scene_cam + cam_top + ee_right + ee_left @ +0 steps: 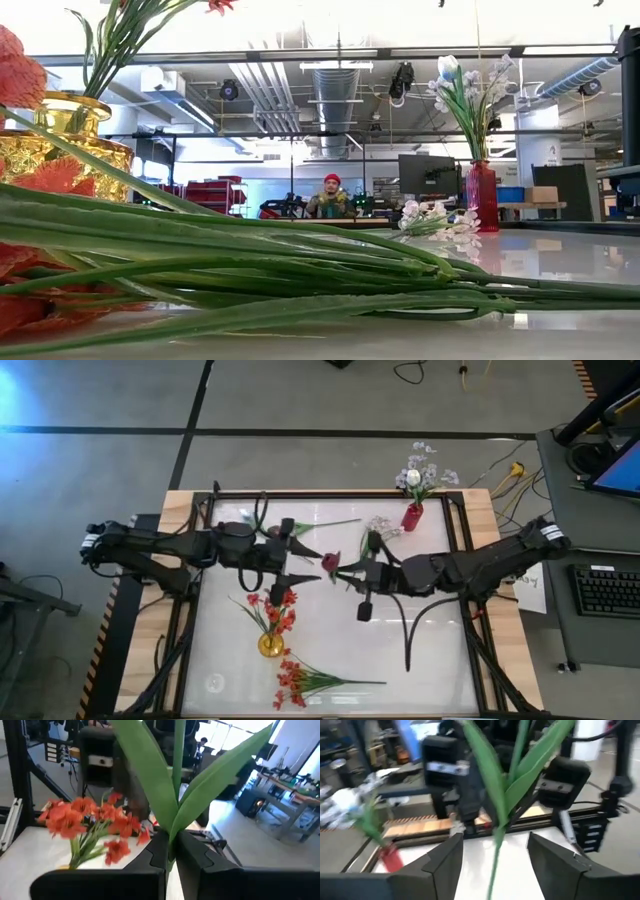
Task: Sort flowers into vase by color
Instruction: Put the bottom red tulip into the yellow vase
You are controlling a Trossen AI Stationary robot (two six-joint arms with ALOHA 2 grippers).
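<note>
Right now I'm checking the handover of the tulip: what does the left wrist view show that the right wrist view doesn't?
Only the left wrist view: the left hand open, fingers apart either side of the tulip stem, and the red vase blurred behind. Only the right wrist view: the right hand shut on the stem, with orange flowers beyond. Both share the stem's green leaves and the white table.
</note>
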